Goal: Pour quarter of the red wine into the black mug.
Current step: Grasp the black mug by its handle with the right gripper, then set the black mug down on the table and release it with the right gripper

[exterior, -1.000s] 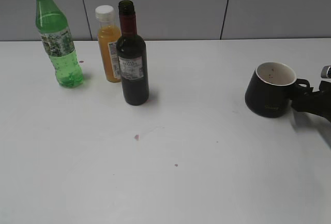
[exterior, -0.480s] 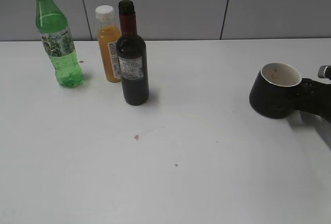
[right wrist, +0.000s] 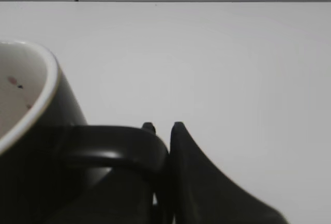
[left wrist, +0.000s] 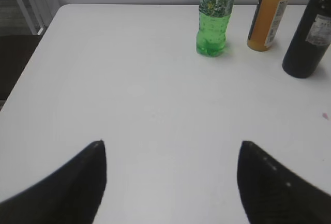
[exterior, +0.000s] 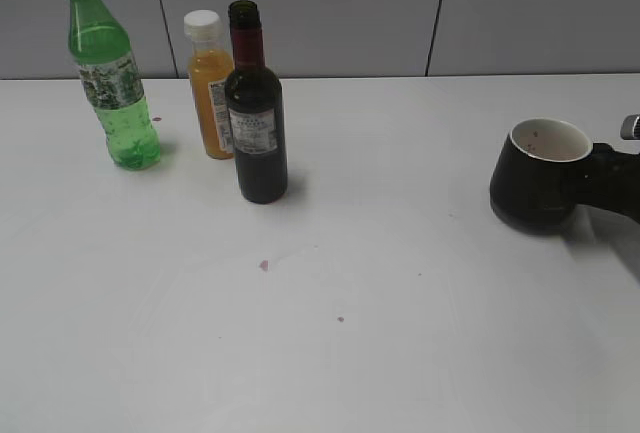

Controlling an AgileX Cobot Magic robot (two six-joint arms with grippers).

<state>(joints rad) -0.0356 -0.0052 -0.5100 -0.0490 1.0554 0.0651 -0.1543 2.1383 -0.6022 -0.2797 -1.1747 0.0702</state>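
The right gripper (exterior: 600, 175) has its fingers (right wrist: 196, 182) clenched on the handle of the black mug (exterior: 538, 179), at the counter's (exterior: 380, 333) right edge. The red wine bottle (exterior: 254, 113) stands uncapped left of centre, beside an orange juice bottle (exterior: 209, 88). The left gripper (left wrist: 170, 177) hangs spread apart, holding nothing

On my feeds the robot body is nearly all matte black, no markings I can read. Left gripper (left wrist: 170, 182): two broad black fingers (left wrist: 62, 188), wedge-shaped, tapering to blunt tips, surface slightly grainy w/ a few faint pale specks on the other one. Right gripper (right wrist: 163, 172): smooth black plastic, curved fin-like finger (right wrist: 207, 188) w/ soft sheen along its edge. Exterior cam: right arm (exterior: 618, 178) shows as a dark blocky mass, plus a small silver-grey cylindrical bit (exterior: 630, 127) at the frame edge. No cables or screws visible.
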